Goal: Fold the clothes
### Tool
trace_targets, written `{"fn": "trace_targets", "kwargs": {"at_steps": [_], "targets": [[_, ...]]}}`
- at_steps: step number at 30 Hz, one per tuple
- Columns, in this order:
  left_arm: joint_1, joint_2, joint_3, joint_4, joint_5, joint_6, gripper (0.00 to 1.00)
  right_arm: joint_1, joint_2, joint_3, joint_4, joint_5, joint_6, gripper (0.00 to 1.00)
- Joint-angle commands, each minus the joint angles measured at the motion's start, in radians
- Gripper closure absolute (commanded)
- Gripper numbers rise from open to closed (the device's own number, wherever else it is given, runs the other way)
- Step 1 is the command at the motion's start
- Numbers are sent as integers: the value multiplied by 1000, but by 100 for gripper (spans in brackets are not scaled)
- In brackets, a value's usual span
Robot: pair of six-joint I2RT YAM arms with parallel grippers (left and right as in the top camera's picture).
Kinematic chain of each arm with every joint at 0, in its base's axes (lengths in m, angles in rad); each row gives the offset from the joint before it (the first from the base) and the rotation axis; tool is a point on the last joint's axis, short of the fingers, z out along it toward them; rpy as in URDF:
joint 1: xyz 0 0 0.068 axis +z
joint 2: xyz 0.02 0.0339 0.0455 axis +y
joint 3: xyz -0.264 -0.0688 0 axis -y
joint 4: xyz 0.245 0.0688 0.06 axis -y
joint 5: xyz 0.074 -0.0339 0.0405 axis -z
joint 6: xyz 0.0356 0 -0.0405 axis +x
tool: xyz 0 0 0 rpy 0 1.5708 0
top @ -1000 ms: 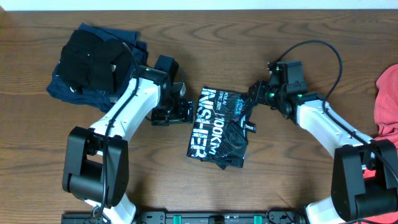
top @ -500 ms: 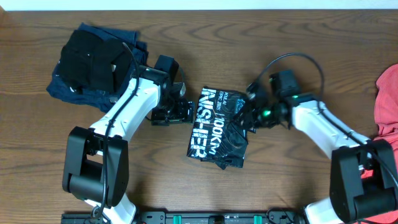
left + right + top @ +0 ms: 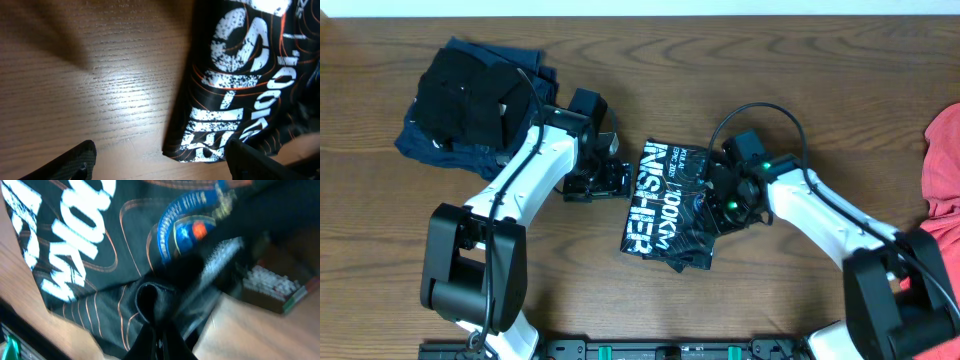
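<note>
Near the middle of the wooden surface (image 3: 620,60) lies the black shirt (image 3: 665,205), partly folded into a rough upright rectangle. Its big white lettering runs along the left half, and thin orange contour lines cross the cloth. The right half is rumpled.

On that rumpled right side the right arm (image 3: 810,205) reaches in from the right. Its jaws are closed on a bunched fold of the shirt's fabric, seen up close in the right wrist view as a dark pucker just above the fingers (image 3: 157,342). A round blue logo (image 3: 182,230) sits near it.

Just beside the shirt's left edge is the left arm (image 3: 535,160), its jaws spread wide and holding nothing. In the left wrist view the two fingertips (image 3: 75,160) stand apart, and the shirt's lettered corner (image 3: 200,145) lies on bare wood between them.

Well apart at the far left, a navy garment (image 3: 420,145) lies with another black one (image 3: 470,95) on top. A coral-red garment (image 3: 942,150) lies at the right edge.
</note>
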Motion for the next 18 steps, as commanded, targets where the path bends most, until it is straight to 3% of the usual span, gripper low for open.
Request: {"fn": "trace_targets", "kwargs": {"at_steps": [1,3,8,10,12,17,18], "targets": [[-1,-20,-11,-2,10,10,16,1,-106,5,-42,74,-8,99],[-1,-20,-11,-1,10,10,15,1,-150,5,-81,111,-8,96],[-1,-20,-11,10,10,10,12,1,-189,5,-173,212,23,75],[-1,-20,-11,11,10,10,11,1,-189,5,-193,212,22,78],[-1,-20,-11,10,10,10,11,1,-189,5,-206,212,22,91],[-1,-20,-11,14,10,10,11,1,-189,5,-162,208,22,90],[-1,-20,-11,14,10,10,11,1,-189,5,-141,206,23,94]]}}
